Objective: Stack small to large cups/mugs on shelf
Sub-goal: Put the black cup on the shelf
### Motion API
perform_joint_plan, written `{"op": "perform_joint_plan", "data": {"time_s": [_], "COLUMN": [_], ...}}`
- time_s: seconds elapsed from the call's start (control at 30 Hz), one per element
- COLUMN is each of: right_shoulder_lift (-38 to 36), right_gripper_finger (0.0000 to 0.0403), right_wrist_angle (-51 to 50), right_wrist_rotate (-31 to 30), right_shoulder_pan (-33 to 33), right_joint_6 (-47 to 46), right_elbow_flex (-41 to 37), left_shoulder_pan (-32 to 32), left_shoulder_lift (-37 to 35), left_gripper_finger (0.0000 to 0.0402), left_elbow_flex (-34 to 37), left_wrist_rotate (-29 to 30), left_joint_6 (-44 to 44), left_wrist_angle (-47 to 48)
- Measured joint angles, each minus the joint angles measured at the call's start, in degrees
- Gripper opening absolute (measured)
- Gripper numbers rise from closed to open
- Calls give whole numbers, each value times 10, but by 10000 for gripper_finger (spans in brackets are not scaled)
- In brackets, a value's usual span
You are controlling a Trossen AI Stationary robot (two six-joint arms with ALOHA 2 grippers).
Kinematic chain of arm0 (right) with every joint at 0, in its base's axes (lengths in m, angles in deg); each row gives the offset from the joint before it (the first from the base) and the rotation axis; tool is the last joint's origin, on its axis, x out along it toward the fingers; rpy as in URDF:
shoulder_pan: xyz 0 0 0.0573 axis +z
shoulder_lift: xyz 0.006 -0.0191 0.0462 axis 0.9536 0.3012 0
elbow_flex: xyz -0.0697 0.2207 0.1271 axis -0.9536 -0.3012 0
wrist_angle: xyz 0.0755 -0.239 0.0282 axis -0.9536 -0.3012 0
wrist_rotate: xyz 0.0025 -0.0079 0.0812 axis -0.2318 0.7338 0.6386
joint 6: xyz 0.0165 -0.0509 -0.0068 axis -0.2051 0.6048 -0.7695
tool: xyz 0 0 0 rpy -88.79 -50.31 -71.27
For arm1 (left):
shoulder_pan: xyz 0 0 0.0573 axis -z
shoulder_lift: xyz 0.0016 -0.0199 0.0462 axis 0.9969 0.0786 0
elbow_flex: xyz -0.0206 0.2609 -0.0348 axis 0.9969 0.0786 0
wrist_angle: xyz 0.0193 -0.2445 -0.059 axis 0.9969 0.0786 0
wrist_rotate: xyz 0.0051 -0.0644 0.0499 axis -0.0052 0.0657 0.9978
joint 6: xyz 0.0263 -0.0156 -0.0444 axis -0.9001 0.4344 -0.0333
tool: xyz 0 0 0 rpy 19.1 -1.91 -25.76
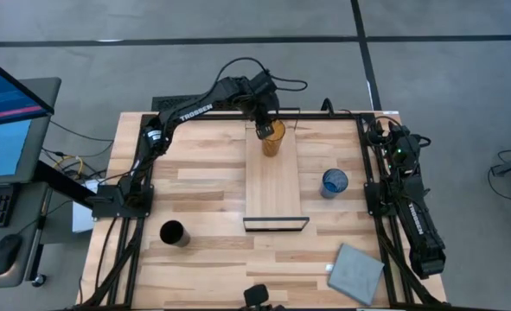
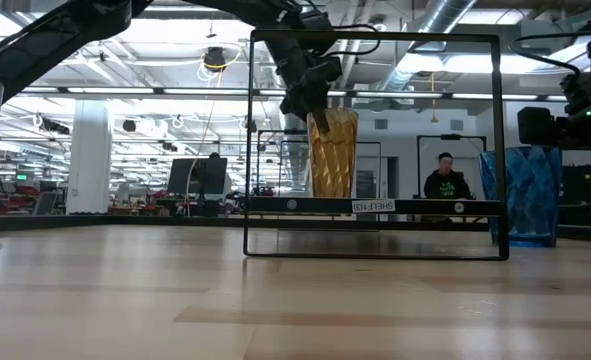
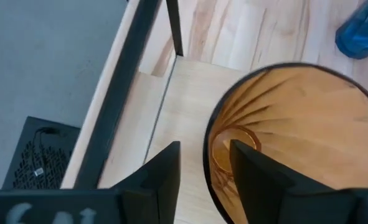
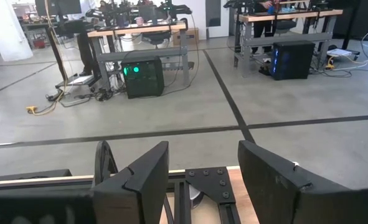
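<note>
The amber-orange tumbler (image 1: 273, 138) stands upright by its base on the far end of the light-wood shelf (image 1: 272, 186). My left gripper (image 3: 205, 149) comes down at it from the far side and is open. One finger (image 3: 165, 177) is outside the tumbler's rim (image 3: 207, 163) and the other (image 3: 252, 174) inside, with a gap showing on both sides. The blue cup (image 1: 334, 182) stands on the table right of the shelf. The black cup (image 1: 172, 233) is near the front left. My right gripper (image 4: 202, 177) waits open at the table's right side.
The shelf's thin black frame (image 2: 375, 145) rises at its near end. A grey square pad (image 1: 356, 272) lies at the front right. The right arm (image 1: 411, 207) lies along the right edge. A monitor and keyboard stand off the table's left, and a person sits in the room behind.
</note>
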Motion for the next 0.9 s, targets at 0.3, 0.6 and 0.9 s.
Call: {"op": "perform_joint_plan", "data": {"time_s": [0.3, 0.6, 0.9], "right_shoulder_lift": [0, 0, 0], "right_gripper_finger": [214, 214, 214], "right_wrist_angle": [0, 0, -3], "right_wrist_rotate": [0, 0, 4], "right_shoulder_pan": [0, 0, 0], "right_joint_6": [0, 0, -79], "right_elbow_flex": [0, 0, 0], "left_shoulder_pan": [-1, -37, -83], "left_shoulder_lift": [-8, -96, -183], "left_gripper_finger": [248, 293, 294], "left_elbow_flex": [-26, -25, -26], "left_wrist_rotate": [-18, -116, -181], "left_joint_6": [0, -28, -38], "left_wrist_angle": [39, 56, -16]}}
